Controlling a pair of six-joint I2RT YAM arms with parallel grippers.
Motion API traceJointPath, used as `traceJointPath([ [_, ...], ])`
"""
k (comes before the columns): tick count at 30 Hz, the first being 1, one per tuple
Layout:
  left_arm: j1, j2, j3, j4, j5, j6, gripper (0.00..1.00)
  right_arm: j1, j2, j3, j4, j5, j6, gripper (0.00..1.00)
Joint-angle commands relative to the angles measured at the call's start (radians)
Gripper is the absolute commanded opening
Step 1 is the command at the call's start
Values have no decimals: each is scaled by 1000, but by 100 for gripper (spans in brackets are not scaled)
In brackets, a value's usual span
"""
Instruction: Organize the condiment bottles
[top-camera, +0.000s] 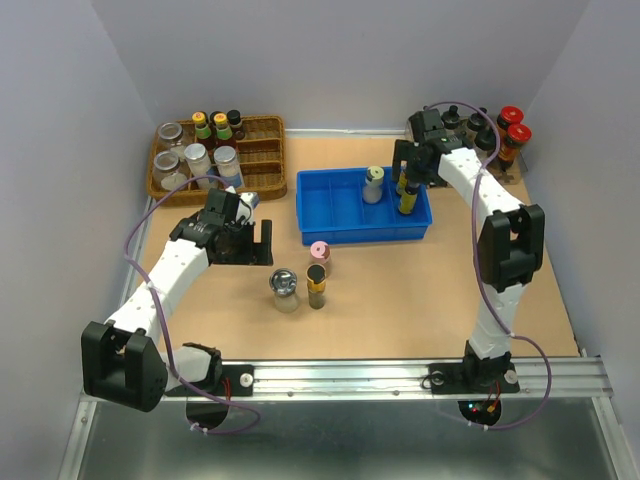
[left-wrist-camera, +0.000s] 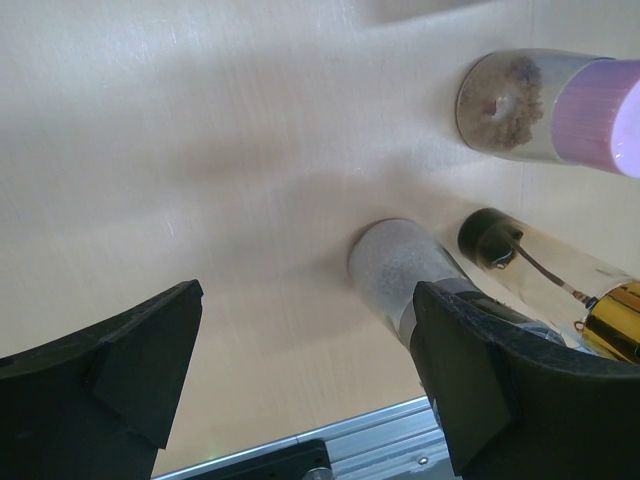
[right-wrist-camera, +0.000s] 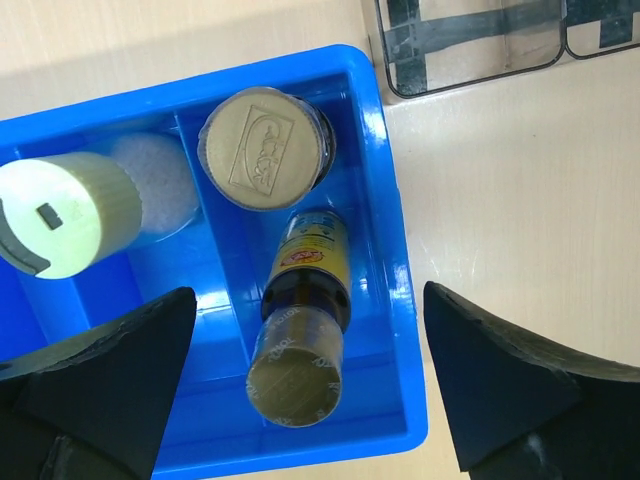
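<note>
Three bottles stand in the blue bin (top-camera: 340, 215): a pale-green-lidded jar (top-camera: 373, 184) in a middle compartment and two slim dark-capped bottles (top-camera: 408, 198) in the right one. My right gripper (top-camera: 411, 168) is open above these two. In the right wrist view its jaws (right-wrist-camera: 310, 300) straddle the near slim bottle (right-wrist-camera: 300, 345) without touching it; the gold-lidded bottle (right-wrist-camera: 268, 150) and the green-lidded jar (right-wrist-camera: 65, 215) stand behind. On the table stand a pink-lidded jar (top-camera: 320, 256), a silver-lidded clear jar (top-camera: 285, 290) and a slim bottle (top-camera: 316, 287). My left gripper (top-camera: 264, 243) is open and empty to their left.
A wicker basket (top-camera: 262, 150) with several jars and bottles sits at the back left. Red-capped bottles (top-camera: 514, 128) and black-topped cruets (top-camera: 470, 125) stand at the back right. A clear plastic holder (right-wrist-camera: 470, 40) lies beyond the bin. In the left wrist view the silver-lidded jar (left-wrist-camera: 400, 270) is beside the right finger.
</note>
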Motion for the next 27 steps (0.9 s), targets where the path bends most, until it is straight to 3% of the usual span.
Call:
traceJointPath([
  [1,-3,-31,44,-5,-6,1,99,-6,-83,66,26,-2,-5,100],
  [11,-5,-30,117,-9,-4,18,99,-6,-292,62,-9,-41,3,100],
  [21,-5,42,298,-6,53,32,99,14,-514,-33,-29,-281,-72,100],
  [27,-5,39,211,-13,-67,31,99,41,-554,-96,-42,-328,-95,100],
])
